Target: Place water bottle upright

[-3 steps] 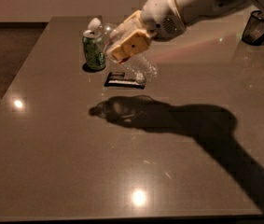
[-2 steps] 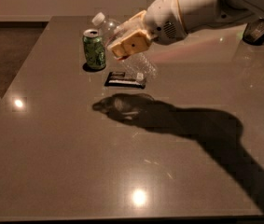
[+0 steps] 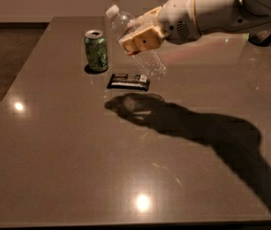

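The table [image 3: 77, 176] nearer the camera than the gripper carries only the shadow [image 3: 140, 104] of the arm and its load. This shadow lies apart from the bottle, so the load is judged to hang clear of the surface. Directly beneath the gripper [image 3: 137, 40] a dark snack bar [image 3: 128, 81] lies flat on the table. The gripper is clamped across the middle of the water bottle [image 3: 121, 24], which is tilted: the white cap is above the fingers on the can side, and the base is below them on the arm side. Rotate the wrist until the cap stands straight above the base before descending. Select a set-down spot off the snack bar, since the base must meet bare table squarely. Just beyond the gripper on the cap side, the green soda can [image 3: 96, 51] stands upright; do not swing the cap into it. Lower slowly and release only when the base bears fully.
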You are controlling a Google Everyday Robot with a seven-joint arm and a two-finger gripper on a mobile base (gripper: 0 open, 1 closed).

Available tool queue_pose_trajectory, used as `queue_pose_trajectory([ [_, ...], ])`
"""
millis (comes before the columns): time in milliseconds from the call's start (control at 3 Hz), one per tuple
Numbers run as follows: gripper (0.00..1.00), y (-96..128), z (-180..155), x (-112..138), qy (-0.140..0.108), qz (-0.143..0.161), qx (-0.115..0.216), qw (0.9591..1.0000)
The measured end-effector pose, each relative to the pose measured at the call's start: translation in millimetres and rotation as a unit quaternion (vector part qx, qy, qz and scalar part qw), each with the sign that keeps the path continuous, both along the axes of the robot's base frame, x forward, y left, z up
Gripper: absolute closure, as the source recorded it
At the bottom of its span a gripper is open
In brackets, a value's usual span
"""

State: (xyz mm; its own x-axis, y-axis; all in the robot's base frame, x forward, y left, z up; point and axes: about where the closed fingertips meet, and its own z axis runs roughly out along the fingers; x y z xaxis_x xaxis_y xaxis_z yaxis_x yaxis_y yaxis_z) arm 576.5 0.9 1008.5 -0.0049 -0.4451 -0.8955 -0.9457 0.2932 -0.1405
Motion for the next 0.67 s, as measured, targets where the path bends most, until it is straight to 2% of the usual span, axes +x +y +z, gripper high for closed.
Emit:
queue_pose_trajectory([
  [333,1.00,-3,-2,2,0.002,-0.007,0.011,0.9999],
  [667,1.00,-13,-7,13,-0.002,-0.033,0.045,0.9985],
])
